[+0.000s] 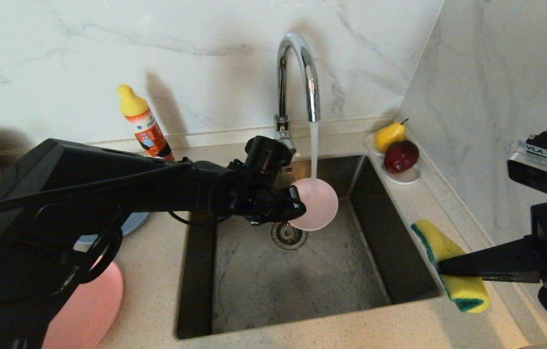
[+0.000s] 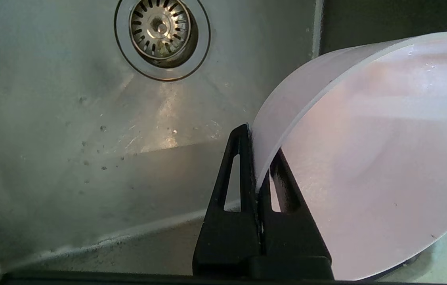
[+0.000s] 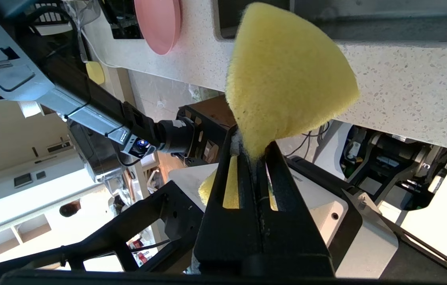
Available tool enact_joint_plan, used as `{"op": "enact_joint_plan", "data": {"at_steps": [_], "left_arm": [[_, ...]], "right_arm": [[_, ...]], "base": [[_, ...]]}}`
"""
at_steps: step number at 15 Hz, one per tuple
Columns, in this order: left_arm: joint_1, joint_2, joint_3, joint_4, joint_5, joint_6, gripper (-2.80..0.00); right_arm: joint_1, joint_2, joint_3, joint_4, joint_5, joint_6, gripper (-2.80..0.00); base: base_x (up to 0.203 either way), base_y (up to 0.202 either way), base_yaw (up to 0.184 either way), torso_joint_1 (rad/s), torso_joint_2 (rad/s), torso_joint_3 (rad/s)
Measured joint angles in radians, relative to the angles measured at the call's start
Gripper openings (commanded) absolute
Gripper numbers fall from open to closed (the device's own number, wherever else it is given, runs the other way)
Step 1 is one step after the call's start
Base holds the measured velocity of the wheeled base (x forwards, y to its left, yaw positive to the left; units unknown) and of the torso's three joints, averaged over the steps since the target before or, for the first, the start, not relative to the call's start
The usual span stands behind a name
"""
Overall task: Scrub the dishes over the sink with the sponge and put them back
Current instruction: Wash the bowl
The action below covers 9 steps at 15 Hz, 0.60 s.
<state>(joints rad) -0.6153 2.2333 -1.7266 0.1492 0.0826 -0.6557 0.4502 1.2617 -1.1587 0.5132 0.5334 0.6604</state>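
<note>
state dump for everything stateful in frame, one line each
faucet: running, stream landing on the pale pink dish
pale pink dish: held on edge over the sink, wet
left gripper: shut on the dish rim
right gripper: shut on the sponge
sponge: pinched at its waist, held over the counter right of the sink
sink: wet, drain strainer in place
salmon-pink plate: lying on the counter, left

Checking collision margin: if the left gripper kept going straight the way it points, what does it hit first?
Likely the sink's floor. The left gripper, jaws shut on the pale pink dish under the tap stream, points mostly down into the basin. Depth is unclear; the held dish leads, so it would probably touch first.
</note>
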Motion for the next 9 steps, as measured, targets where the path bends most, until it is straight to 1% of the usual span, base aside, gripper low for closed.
{"op": "enact_joint_plan", "data": {"at_steps": [7, 8, 9], "left_arm": [[0.000, -0.006, 0.009, 0.032, 0.004, -0.017, -2.80], [0.000, -0.013, 0.012, 0.047, 0.016, -0.019, -2.80], [0.000, -0.021, 0.015, 0.065, 0.044, -0.019, -2.80]], "right_arm": [[-0.001, -0.002, 0.003, -0.005, 0.002, 0.000, -2.80], [-0.001, -0.002, 0.004, -0.006, 0.002, 0.000, -2.80], [-0.001, -0.002, 0.005, -0.006, 0.002, 0.000, -2.80]], "base": [[0.000, 0.000, 0.000, 0.000, 0.00, 0.000], [0.000, 0.000, 0.000, 0.000, 0.00, 0.000], [0.000, 0.000, 0.000, 0.000, 0.00, 0.000]]}}
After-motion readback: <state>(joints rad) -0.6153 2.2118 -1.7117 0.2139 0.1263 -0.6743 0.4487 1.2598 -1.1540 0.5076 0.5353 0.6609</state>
